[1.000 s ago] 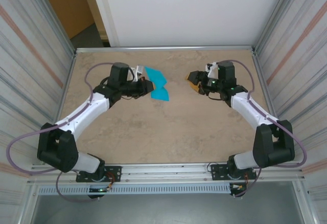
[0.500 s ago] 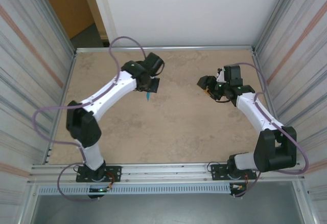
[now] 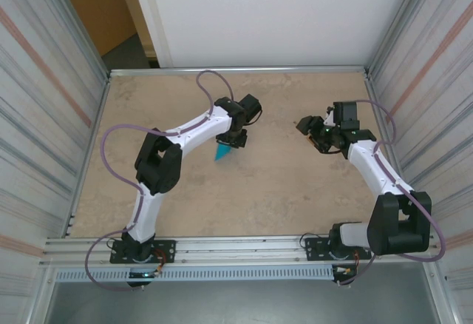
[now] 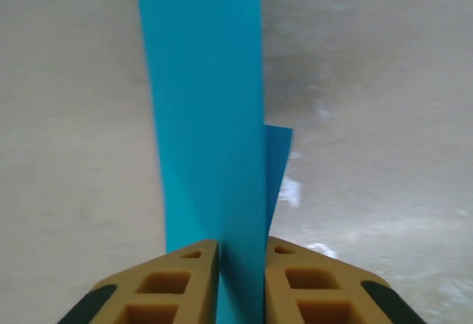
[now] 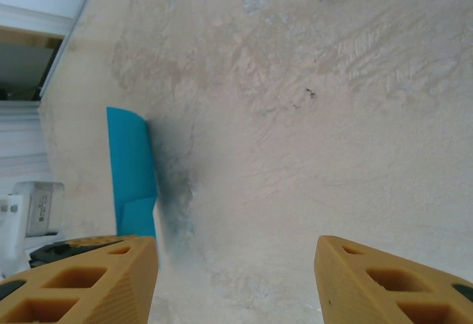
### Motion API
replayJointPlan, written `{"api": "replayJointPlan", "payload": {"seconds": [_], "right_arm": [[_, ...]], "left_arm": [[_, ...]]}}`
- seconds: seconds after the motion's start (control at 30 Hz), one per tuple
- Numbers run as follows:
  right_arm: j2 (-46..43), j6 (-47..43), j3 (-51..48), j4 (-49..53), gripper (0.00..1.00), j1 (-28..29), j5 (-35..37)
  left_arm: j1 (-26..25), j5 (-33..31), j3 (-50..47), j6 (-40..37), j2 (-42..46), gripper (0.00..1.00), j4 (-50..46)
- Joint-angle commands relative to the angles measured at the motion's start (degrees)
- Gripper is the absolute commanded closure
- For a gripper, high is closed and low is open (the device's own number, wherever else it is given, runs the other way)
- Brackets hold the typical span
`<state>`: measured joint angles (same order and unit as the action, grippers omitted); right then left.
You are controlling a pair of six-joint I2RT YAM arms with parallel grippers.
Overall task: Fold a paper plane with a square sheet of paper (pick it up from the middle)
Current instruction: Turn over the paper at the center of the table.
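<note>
The left hand (image 3: 235, 138) reaches out over the middle of the far half of the counter (image 3: 259, 191), its arm stretched forward and angled to the right. The blue paper (image 3: 222, 150) is folded into a narrow strip and hangs from this hand, with its pointed end slanting down toward the near left. In the left wrist view the strip (image 4: 207, 117) runs straight out from the slim gap between the two tan fingers (image 4: 170, 279) and fills that gap from side to side. A smaller flap juts out along its right edge. Whether the fingers are actually pinching the paper or only flank it I cannot tell. The right hand (image 3: 305, 126) is well apart from it on the right side of the counter and points toward the paper. Its fingers are spread wide with nothing between them, above the bare surface.
</note>
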<state>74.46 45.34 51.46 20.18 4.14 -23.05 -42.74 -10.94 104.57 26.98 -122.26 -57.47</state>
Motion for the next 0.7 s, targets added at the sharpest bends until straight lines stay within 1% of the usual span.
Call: {"api": "replayJointPlan", "payload": {"seconds": [0.0, 0.1, 0.2, 0.27, 0.33, 0.43, 0.53, 0.6, 0.67], "right_arm": [[-1.6, -0.3, -0.6, 2.2, 0.43, -0.3, 1.4], [-1.7, -0.6, -0.4, 3.4, 0.43, 0.2, 1.1], [-0.8, -1.5, 0.7, 5.7, 0.43, 2.3, 1.6], [0.6, -2.3, 2.0, 7.1, 0.43, 4.6, 1.9], [2.8, -2.4, 3.6, 7.9, 0.42, 8.3, 3.3], [6.9, -2.2, 5.9, 6.9, 0.40, 13.9, 4.0], [12.4, -1.8, 9.4, 5.4, 0.39, 18.2, 3.8], [17.4, -1.9, 13.2, 5.0, 0.40, 20.8, 3.2], [21.8, -1.9, 16.7, 4.9, 0.43, 23.1, 3.2]], "left_arm": [[1.0, 14.7, -3.6, 3.5, 1.0, 0.71, 9.8], [3.1, 24.4, -9.2, 4.6, 4.6, 0.57, 18.2], [5.8, 33.7, -16.2, 7.2, 8.5, 0.50, 27.9], [7.9, 37.8, -20.7, 9.5, 11.1, 0.44, 33.8], [10.1, 40.2, -25.5, 11.2, 14.5, 0.39, 38.4], [13.8, 40.1, -32.8, 12.3, 20.1, 0.33, 42.8], [17.6, 38.1, -39.7, 13.0, 25.6, 0.21, 44.6], [20.2, 36.3, -44.4, 13.2, 29.5, 0.12, 45.4], [22.4, 35.0, -47.4, 12.3, 32.6, 0.06, 44.6]]}}
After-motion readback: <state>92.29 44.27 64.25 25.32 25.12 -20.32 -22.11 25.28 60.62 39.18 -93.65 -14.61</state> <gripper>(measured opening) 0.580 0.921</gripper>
